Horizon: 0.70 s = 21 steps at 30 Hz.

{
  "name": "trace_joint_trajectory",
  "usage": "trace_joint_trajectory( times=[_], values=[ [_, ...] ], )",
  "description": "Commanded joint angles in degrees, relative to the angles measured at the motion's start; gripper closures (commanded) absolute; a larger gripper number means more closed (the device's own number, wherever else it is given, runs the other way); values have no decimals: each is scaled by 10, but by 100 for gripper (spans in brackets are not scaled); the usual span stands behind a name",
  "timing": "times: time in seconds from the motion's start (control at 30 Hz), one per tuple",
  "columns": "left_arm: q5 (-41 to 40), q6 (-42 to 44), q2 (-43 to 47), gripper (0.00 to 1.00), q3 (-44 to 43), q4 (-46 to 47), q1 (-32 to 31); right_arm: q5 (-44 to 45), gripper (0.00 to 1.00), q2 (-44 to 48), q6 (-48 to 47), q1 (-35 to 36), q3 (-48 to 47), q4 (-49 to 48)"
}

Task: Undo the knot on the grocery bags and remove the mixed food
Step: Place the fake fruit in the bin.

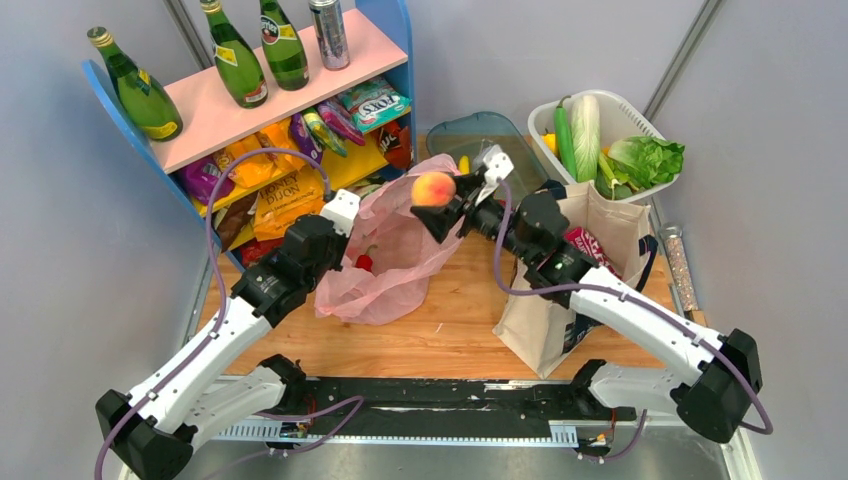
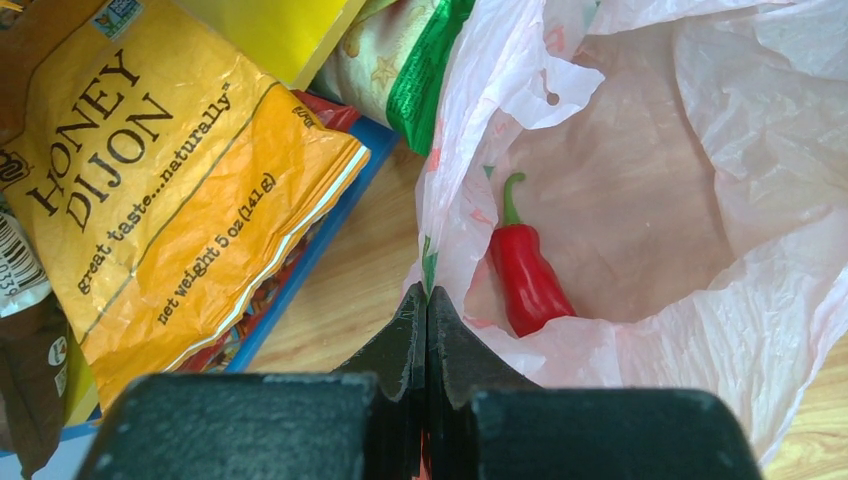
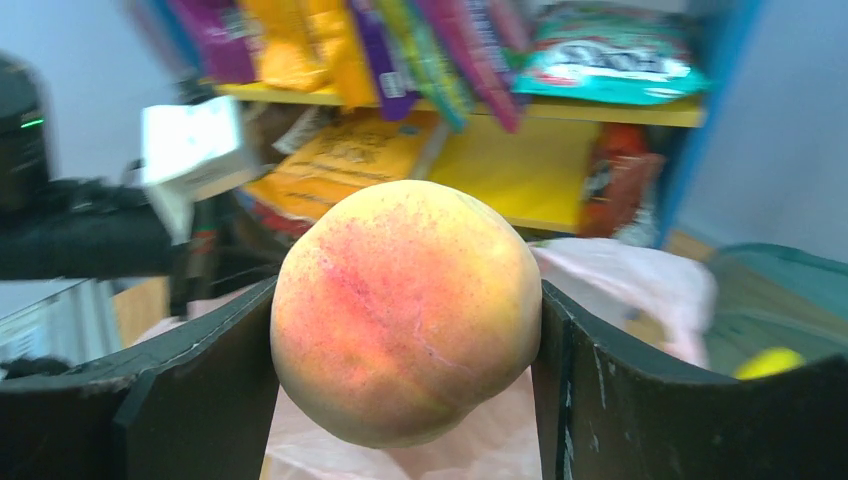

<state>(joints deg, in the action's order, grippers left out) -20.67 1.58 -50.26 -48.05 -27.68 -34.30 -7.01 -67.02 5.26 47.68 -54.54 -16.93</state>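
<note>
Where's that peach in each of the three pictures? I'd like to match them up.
Top view: the peach sits just above centre, gripped by the right hand above the pink bag.
Left wrist view: not in it.
Right wrist view: dead centre, the peach between the two fingers.
Shared landmark: the pink bag, seen in all three.

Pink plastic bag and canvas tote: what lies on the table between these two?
Only bare wooden table, seen in the top view. The pink bag and the tote stand apart; the right arm passes above the gap's far end.
</note>
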Motion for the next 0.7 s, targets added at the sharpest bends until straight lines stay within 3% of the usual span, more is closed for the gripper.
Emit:
trace_joint_trajectory(
  times=[0.0, 0.27, 0.5, 0.67],
  values=[
    [-26, -12, 10, 100, -16, 3, 3, -3, 69, 8, 11, -76, -53, 74],
    [-26, -13, 12, 100, -18, -1, 4, -73, 69, -60, 61, -249, -109, 119],
    [-11, -12, 21, 100, -16, 1, 3, -51, 69, -172, 53, -320, -141, 123],
    [-10, -13, 21, 100, -17, 0, 3, -20, 68, -263, 47, -322, -197, 166]
  ],
)
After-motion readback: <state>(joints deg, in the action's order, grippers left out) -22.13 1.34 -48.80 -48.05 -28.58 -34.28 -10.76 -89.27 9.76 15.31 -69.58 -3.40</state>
